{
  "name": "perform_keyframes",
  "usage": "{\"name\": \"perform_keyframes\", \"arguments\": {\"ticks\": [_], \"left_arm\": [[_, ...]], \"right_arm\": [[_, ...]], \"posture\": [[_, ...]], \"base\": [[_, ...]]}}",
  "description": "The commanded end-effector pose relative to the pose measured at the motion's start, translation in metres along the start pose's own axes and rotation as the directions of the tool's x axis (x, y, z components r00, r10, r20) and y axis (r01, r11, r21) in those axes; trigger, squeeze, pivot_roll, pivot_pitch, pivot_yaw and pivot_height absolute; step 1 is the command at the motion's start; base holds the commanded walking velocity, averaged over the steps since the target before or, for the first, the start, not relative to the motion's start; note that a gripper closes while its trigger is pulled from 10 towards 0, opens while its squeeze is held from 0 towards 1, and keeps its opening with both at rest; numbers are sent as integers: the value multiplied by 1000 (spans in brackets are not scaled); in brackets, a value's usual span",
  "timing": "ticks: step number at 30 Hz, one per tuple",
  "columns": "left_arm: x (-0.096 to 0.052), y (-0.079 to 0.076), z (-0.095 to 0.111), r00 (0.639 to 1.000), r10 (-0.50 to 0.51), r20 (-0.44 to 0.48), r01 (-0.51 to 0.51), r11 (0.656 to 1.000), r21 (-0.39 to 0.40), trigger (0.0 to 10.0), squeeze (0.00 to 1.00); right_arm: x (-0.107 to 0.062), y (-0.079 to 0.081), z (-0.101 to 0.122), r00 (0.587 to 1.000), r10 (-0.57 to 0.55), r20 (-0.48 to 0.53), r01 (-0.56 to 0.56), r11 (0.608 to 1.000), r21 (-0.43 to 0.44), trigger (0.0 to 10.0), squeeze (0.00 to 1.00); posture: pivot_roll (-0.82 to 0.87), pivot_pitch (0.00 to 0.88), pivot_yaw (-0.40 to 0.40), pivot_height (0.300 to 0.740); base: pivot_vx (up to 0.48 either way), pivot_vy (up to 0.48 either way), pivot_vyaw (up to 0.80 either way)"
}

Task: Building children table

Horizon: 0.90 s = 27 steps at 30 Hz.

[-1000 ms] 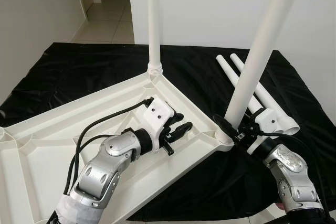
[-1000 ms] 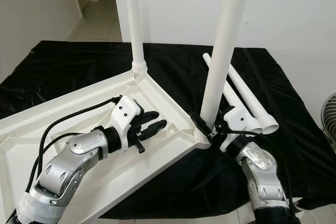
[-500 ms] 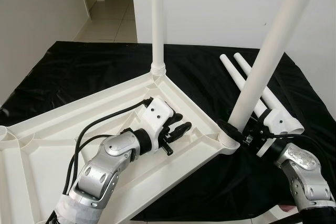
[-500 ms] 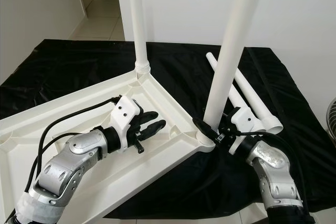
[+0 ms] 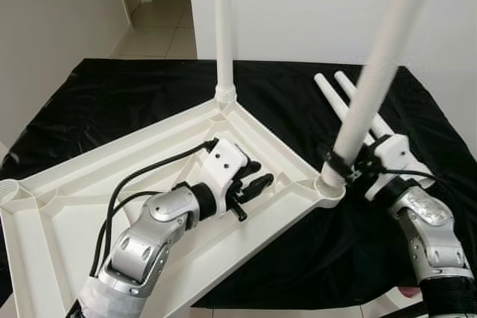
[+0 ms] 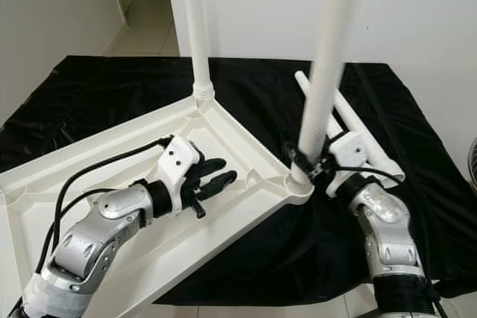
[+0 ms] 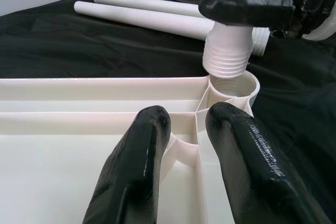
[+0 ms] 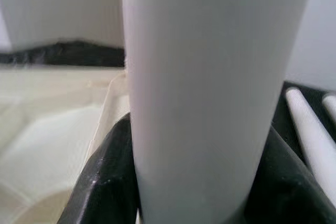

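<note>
the right gripper is clamped round a white table leg, its threaded end just above the corner socket of the upturned tabletop; the left gripper rests parted inside.

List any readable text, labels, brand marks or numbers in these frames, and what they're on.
None readable.
Upturned tabletop: plain white ribs, no markings.
Leg held by the right end effector: plain white, blurred in the head views.
Fitted leg and two loose legs: no print visible.
Left end effector housing: only small dark holes, no lettering.
</note>
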<state>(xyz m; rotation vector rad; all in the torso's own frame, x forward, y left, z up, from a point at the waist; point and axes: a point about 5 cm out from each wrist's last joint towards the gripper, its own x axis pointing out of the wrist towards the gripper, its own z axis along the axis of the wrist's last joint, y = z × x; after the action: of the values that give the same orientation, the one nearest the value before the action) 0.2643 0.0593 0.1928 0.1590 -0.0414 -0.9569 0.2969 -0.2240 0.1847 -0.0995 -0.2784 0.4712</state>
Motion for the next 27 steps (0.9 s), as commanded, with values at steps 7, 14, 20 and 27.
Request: {"name": "perform_keyframes", "arguments": {"ticks": [7,14,20,27], "left_arm": [[-3,0,0,1000,4,-8,-4,1000,-4,10000,0],[-3,0,0,1000,4,-8,-4,1000,-4,10000,0],[-3,-1,-1,1000,1,-9,-1,1000,-10,10000,0],[-1,-4,-4,1000,-13,-24,13,1000,-10,10000,0]], "right_arm": [[-6,9,-9,997,-76,-1,76,986,146,10000,0],[-13,26,-10,999,-34,-25,37,991,128,10000,0],[-18,32,-2,1000,-5,-15,8,989,150,10000,0],[-26,21,-13,989,-96,-114,113,982,150,10000,0]], "posture": [[4,93,63,740],[3,95,60,740],[-10,100,60,740],[-10,102,55,740]], "base": [[0,0,0],[0,0,0],[0,0,0],[0,0,0]]}}
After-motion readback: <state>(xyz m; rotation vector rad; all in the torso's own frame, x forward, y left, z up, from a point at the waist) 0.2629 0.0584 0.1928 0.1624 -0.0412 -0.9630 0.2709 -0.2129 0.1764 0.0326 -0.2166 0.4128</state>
